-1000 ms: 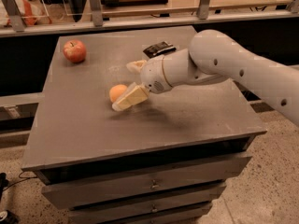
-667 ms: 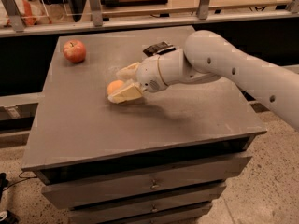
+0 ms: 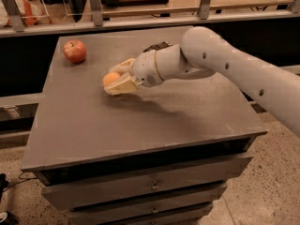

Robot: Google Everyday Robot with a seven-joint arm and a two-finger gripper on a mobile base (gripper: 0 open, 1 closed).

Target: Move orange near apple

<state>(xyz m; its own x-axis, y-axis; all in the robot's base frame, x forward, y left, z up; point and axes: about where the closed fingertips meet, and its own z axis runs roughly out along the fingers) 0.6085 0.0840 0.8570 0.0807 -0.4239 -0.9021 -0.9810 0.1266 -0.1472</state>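
Gripper is hovering low over the left-centre of the table, and it's gripping the orange. Both tan fingers are pressing in on it, one on the far side and one on the near side, parted only as wide as the fruit. I'm seeing just the left face of the orange peeking out between them. Whether it's resting on the top or riding just clear of it, I can't tell. A shadow is lying right under the fingers and trailing off to the right.

The wrist is pointing left, and the white arm is reaching in from the right edge of view, crossing above the back right part of the top. A small dark object is showing just behind the wrist, mostly hidden.

The apple is sitting upright near the back left corner, apart from the orange, up and to the left of the gripper, with bare grey top between them.

Below the top, drawers are facing me. Behind the table a rail is running across, and speckled floor is showing at the lower right.
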